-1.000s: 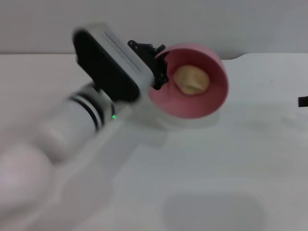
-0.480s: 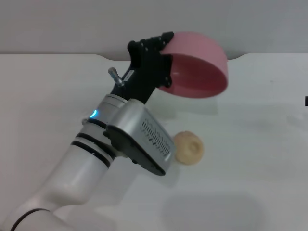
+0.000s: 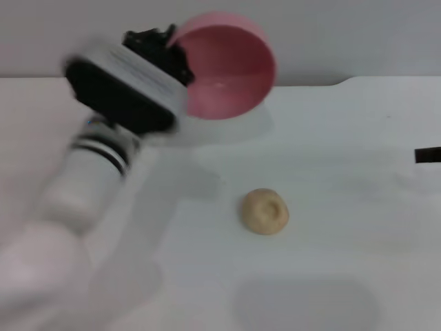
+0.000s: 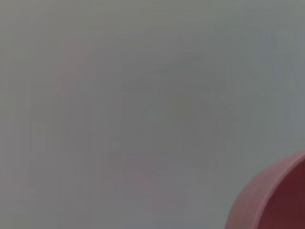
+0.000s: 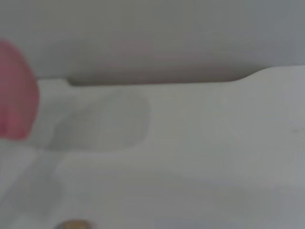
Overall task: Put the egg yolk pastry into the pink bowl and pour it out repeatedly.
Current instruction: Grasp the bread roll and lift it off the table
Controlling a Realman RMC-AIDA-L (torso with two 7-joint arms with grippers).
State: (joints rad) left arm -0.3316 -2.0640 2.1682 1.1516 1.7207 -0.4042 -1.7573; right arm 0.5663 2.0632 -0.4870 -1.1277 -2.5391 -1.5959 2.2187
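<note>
The left hand (image 3: 167, 49) is clamped on the rim of the pink bowl (image 3: 224, 65), holding it up in the air above the far part of the white counter (image 3: 344, 172). The bowl is tipped on its side so that its smooth inside faces outward, with nothing in it. The left arm reaches up and away from the near left, its wrist bent toward the bowl. The egg yolk pastry (image 3: 264, 212) sits alone on the counter, nearer than the bowl and well apart from it, dimpled top up. Of the right hand (image 3: 427, 155) only a dark tip shows, far to the right of the pastry; I cannot tell its grip.
</note>
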